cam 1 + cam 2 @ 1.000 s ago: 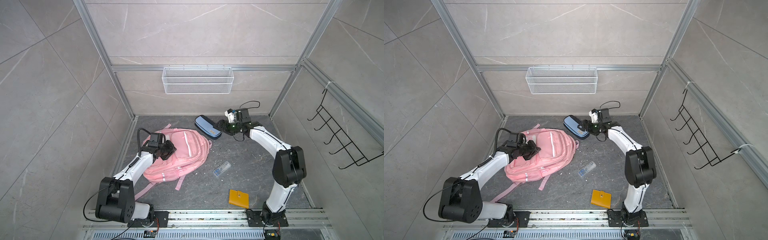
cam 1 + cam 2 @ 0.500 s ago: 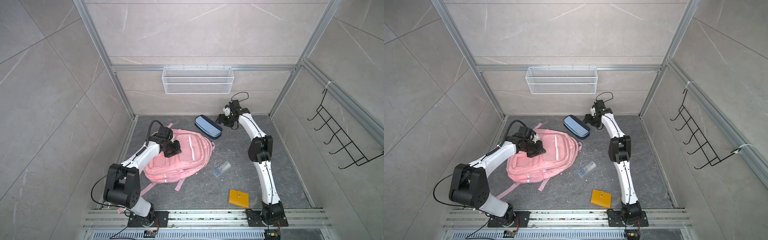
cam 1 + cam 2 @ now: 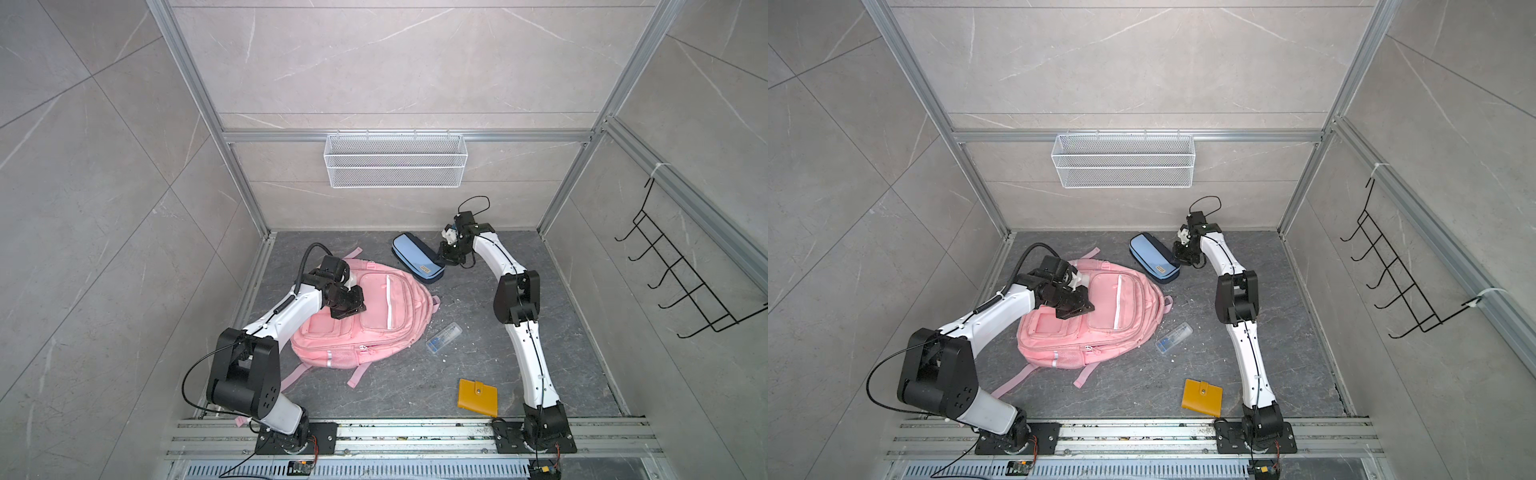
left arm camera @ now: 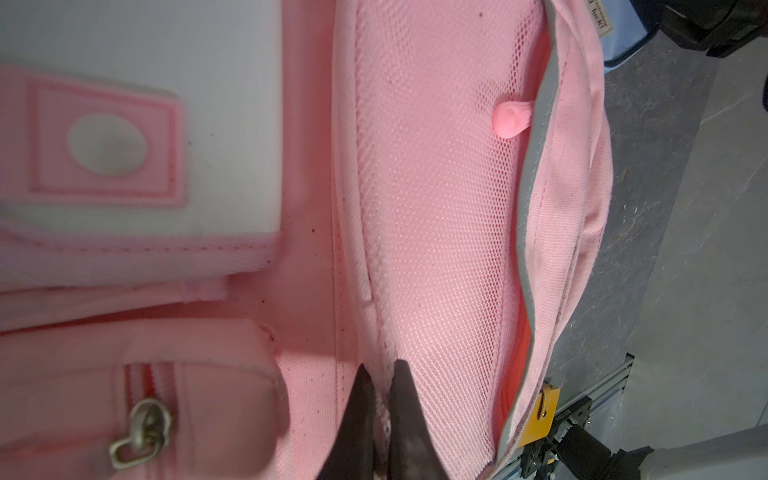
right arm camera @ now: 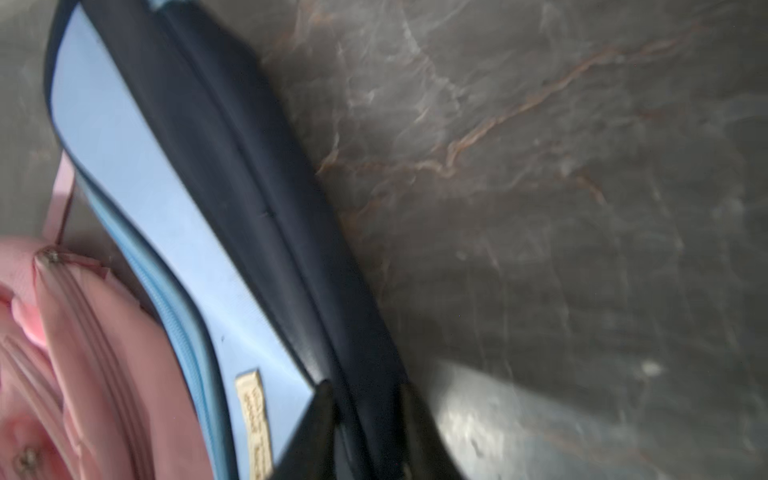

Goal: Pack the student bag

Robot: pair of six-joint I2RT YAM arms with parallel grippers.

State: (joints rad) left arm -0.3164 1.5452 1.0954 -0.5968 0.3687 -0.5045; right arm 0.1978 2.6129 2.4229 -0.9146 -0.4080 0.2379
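Observation:
The student bag is a pink backpack lying flat on the dark floor, front pockets up. My left gripper rests on its upper left part. In the left wrist view that gripper is shut, pinching a fold of pink mesh of the bag. A light-blue and navy pencil case lies just behind the bag. My right gripper is at its near right end, jaws closed on the case's navy side.
A clear plastic box lies right of the bag. A yellow wallet sits near the front rail. A white wire basket hangs on the back wall. A black hook rack is on the right wall.
My right gripper has closed from wide open onto the end of the pencil case. My left gripper, still shut, has shifted right, pulling the bag with it.

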